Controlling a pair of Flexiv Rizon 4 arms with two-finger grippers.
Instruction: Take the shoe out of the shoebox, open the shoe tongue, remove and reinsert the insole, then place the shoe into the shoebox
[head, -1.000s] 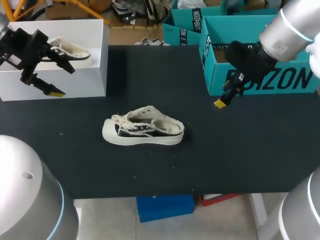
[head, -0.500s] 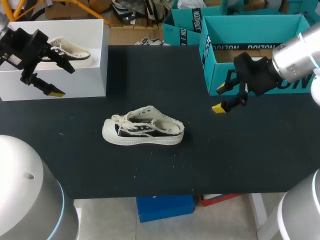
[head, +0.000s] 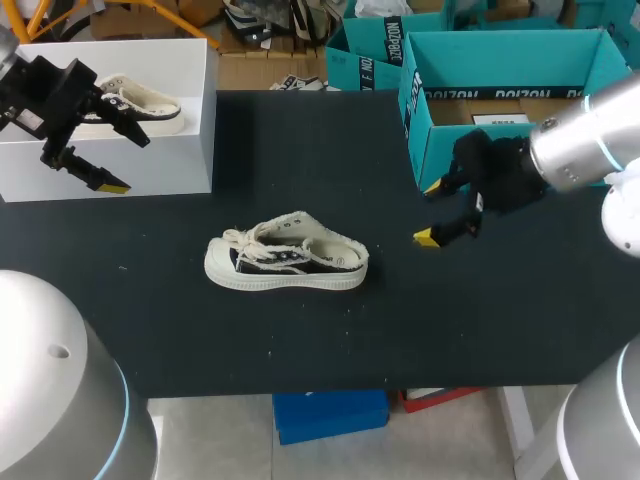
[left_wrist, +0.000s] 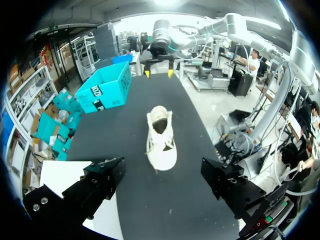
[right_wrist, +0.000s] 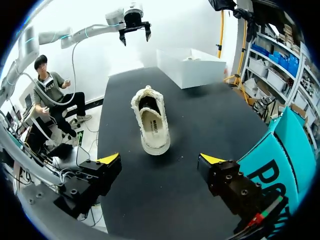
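Your right gripper (head: 428, 212) has swung closer to the shoe (head: 287, 266), on its heel side, fingers spread, likely to steady it. Your left gripper (head: 120, 160), also spread, stays far from it.

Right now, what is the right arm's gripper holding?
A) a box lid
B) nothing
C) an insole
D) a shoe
B: the right gripper is open with nothing between its yellow tips, and the shoe lies on the black table ahead of it.
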